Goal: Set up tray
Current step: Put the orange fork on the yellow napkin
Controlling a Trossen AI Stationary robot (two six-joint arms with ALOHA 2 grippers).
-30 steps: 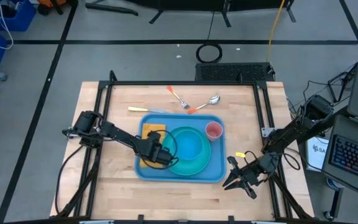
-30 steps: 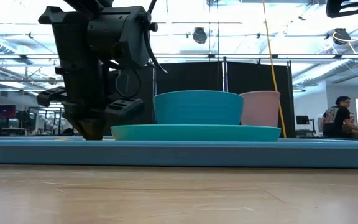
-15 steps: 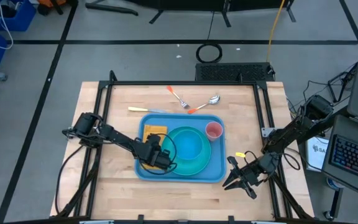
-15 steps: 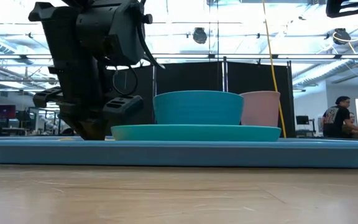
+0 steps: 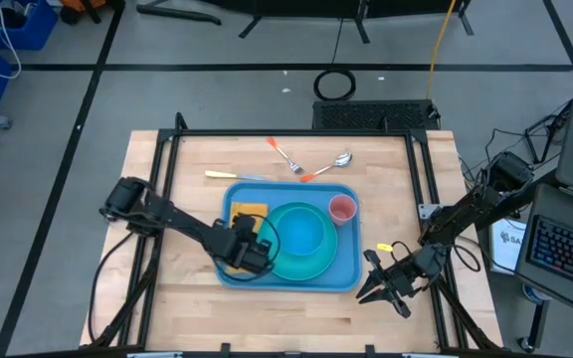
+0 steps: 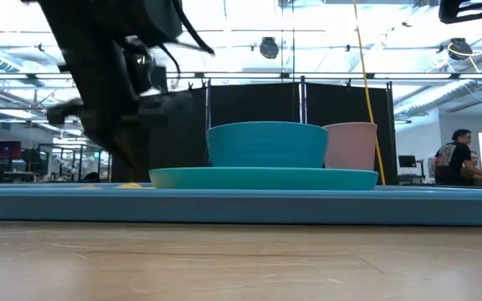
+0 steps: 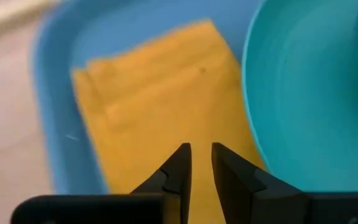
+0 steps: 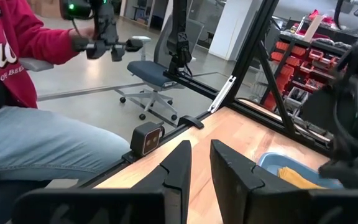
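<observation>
Left fingers [image 7: 178,167] slightly parted, empty, above tray [image 7: 55,124], over napkin [image 7: 160,106].

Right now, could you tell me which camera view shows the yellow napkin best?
The left wrist view: the yellow napkin fills it, lying flat in the tray beside the teal plate. The high view shows it small, partly under the left arm; the low view only an edge; the right wrist view a distant corner.

My tray [image 5: 343,273] is smooth light-blue plastic with a soft sheen, and the teal plate [image 5: 311,265] and bowl [image 6: 266,144] on it look like the same glossy plastic. The yellow napkin [image 7: 160,106] reads as matt cloth or paper, faintly creased. My table [image 5: 267,318] is pale wood with visible grain, framed in black metal.
</observation>
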